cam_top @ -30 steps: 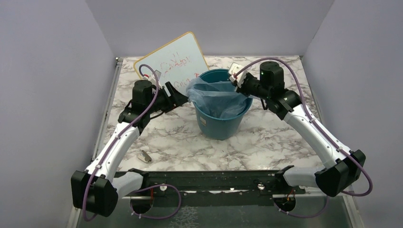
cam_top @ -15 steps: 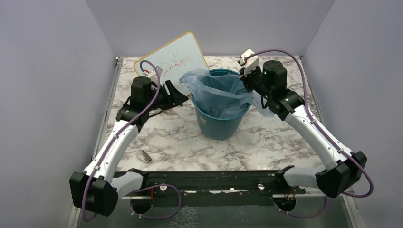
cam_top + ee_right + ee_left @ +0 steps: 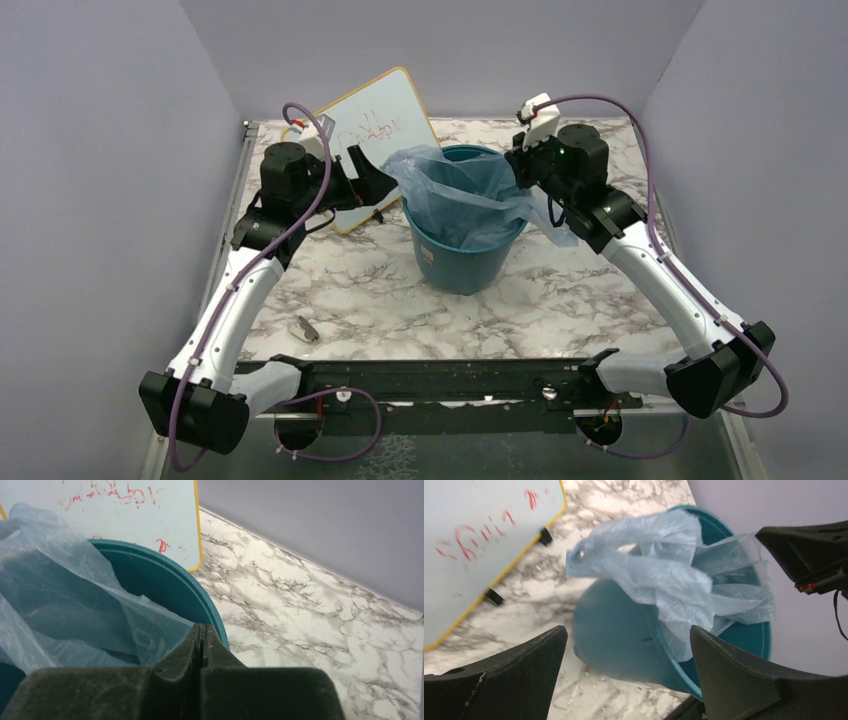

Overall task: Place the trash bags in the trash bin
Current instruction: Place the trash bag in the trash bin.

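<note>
**Marble-veined desk: a blue film bag is draping over the bin's rim**

White-and-grey marbled laminate is covering the desk [image 3: 560,290], and plain lilac walls [image 3: 120,150] are closing it in. Between the two grippers the trash bin [image 3: 465,262] is standing upright: round, smooth teal plastic, tapering toward its base. The trash bag [image 3: 460,195], a thin, crinkly, translucent pale-blue film, is hanging partly inside the bin and bunching up over the rim.

The left gripper [image 3: 385,180] is hovering just beside the bin with its jaws spread wide and nothing between them; the bag's puffed edge is lying ahead of it, apart from its fingers. The right gripper [image 3: 201,630] is sitting at the opposite rim with its jaws pressed together, pinching a fold of the film, and a loose flap is trailing below it outside the bin.

Behind the left gripper a yellow-edged whiteboard [image 3: 385,110] with red scribbles is leaning tilted.
</note>
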